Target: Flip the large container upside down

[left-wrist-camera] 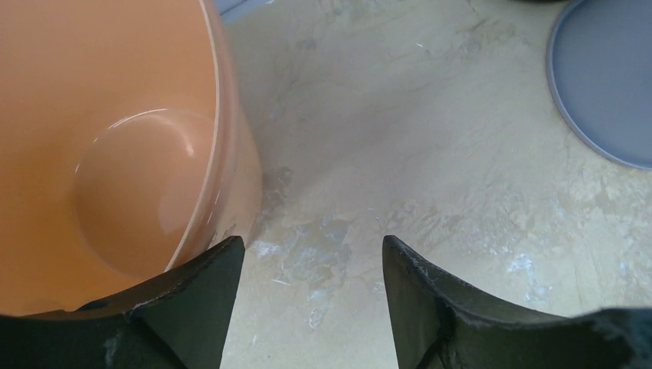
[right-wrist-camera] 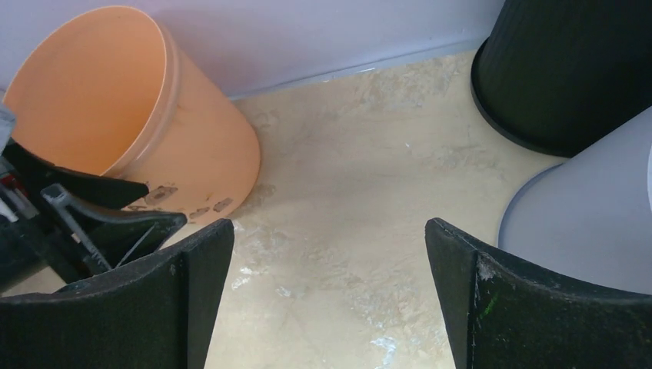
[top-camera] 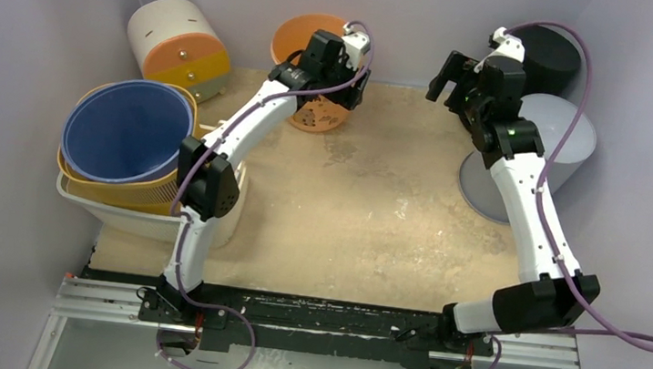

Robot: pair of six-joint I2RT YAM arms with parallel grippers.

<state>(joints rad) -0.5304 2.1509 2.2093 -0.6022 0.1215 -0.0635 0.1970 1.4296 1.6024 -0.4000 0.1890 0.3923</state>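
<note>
Sitting at the far side of the table, close to the back wall, the large orange plastic bucket (top-camera: 296,44) is seen upright, with its smooth inside (left-wrist-camera: 115,115) and open mouth still exposed, so it has not been turned over. Dark scuff marks are visible on the lower part of its outer wall (right-wrist-camera: 200,177).

The left gripper (left-wrist-camera: 311,246) is held open at the bucket's rim. 1 of its 2 black fingers (left-wrist-camera: 192,307) overlaps the rim edge, while the other is over bare table beside the bucket. No firm clamp on the wall can be made out. From the right wrist camera, this gripper (right-wrist-camera: 77,215) is seen against the bucket's near side.

The right gripper (right-wrist-camera: 330,227) is also spread wide, with nothing between its fingers. It is held above the table to the right of the bucket and well apart from it (top-camera: 448,78).

A pale grey container (top-camera: 547,144) is stood upside down at the right edge, with a black ribbed bin (top-camera: 552,52) just behind it in the far right corner. The sandy, worn tabletop (top-camera: 375,208) is exposed between the arms.

At the left, a blue bucket (top-camera: 122,131) is nested inside a yellow mesh basket (top-camera: 121,189), which is set in a white tub (top-camera: 131,219). Behind them, a white cylindrical bin with an orange and yellow face (top-camera: 178,41) is lying on its side.
</note>
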